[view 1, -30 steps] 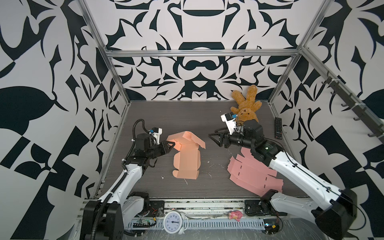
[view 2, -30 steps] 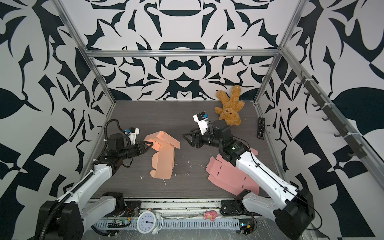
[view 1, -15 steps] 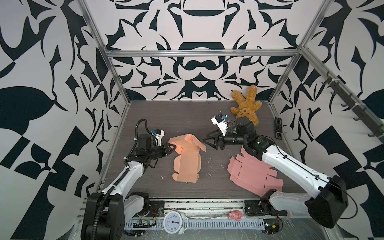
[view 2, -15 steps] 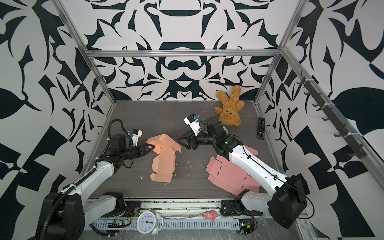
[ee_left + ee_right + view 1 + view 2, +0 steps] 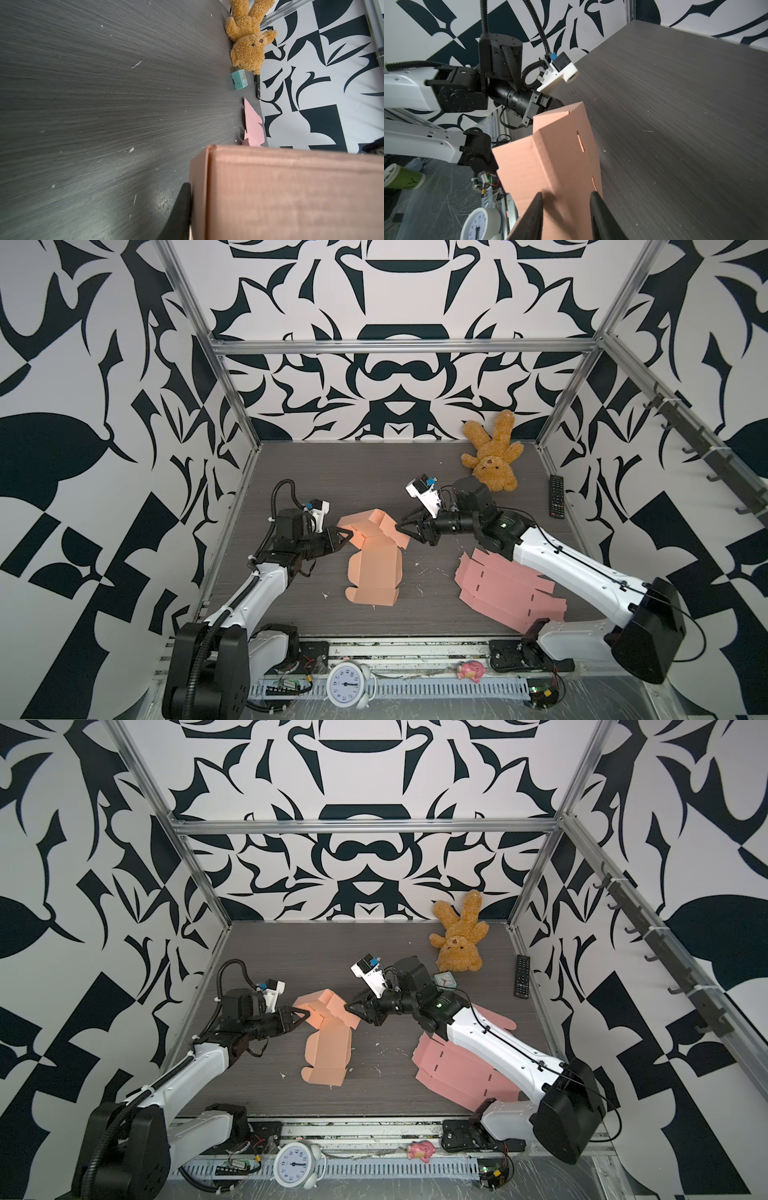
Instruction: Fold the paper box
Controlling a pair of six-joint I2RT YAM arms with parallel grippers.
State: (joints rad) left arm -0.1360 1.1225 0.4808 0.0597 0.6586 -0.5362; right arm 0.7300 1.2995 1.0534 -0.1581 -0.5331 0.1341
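1. The box (image 5: pixel 376 568) is lying near the middle of the surface (image 5: pixel 353 472). Its near part is resting flat, and its far end is standing raised and partly folded.
2. The left tool (image 5: pixel 350 535) is gripping the raised end at its left edge, with the jaws narrow on the card. In the left wrist view one finger (image 5: pixel 180 207) is pressing against the card's edge. The box panel (image 5: pixel 291 193) is hiding the other finger.
3. The right tool (image 5: pixel 400 527) is reaching in from the right, its tips sitting at the right side of the raised flap.
4. In the right wrist view its fingers (image 5: pixel 536 216) are standing partly apart, not clamped, and the box panel is showing across the gap. Whether they are touching the card cannot be told.
5. Pink blanks (image 5: pixel 511 593) are lying flat in a stack on the right of the surface. They are partly under the right arm (image 5: pixel 573 568) and apart from the box.
6. A bear (image 5: pixel 492 460) is lying at the far right, with a remote (image 5: pixel 557 502) near the right wall. In a top view a teal clock (image 5: pixel 444 979) is sitting just beside the bear.
7. A white clock (image 5: pixel 347 686) and a pink toy (image 5: pixel 469 670) are sitting on the front rail, off the surface.
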